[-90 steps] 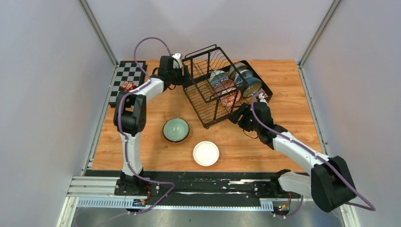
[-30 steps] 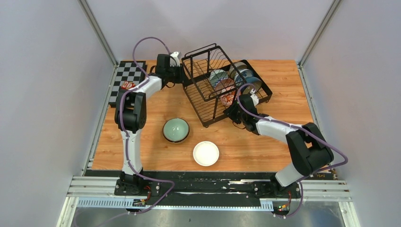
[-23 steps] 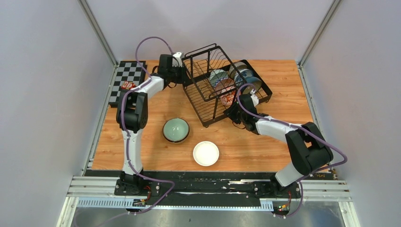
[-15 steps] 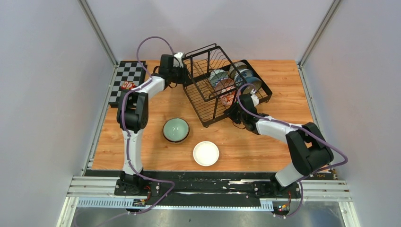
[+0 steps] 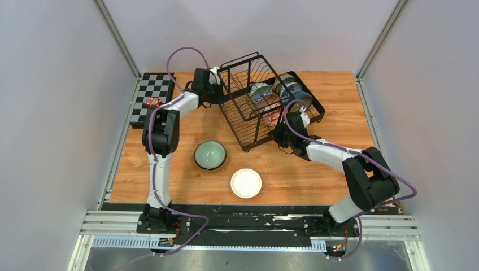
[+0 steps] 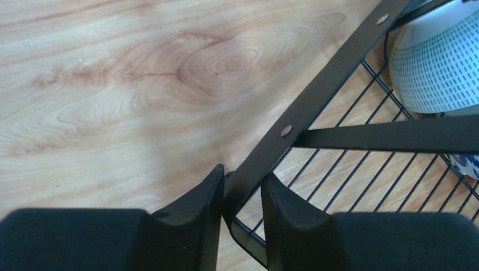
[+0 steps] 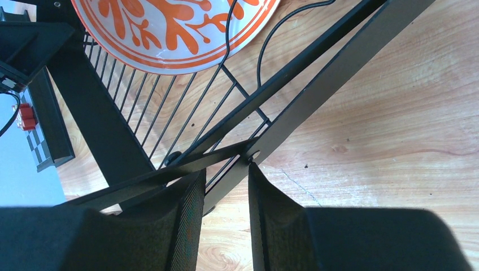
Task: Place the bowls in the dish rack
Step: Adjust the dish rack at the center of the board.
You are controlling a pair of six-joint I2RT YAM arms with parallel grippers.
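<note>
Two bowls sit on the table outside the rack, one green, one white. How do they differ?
The green bowl is pale green inside with a dark outer wall; the white bowl shows only white. The green bowl sits farther from the robot and more to its left than the white bowl. Both stand upright on the table, outside the dish rack.

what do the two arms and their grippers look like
The left arm and right arm have white links and bulky black joints, each with a purple cable. The left gripper and right gripper each have two matte black tapering fingers.
</note>
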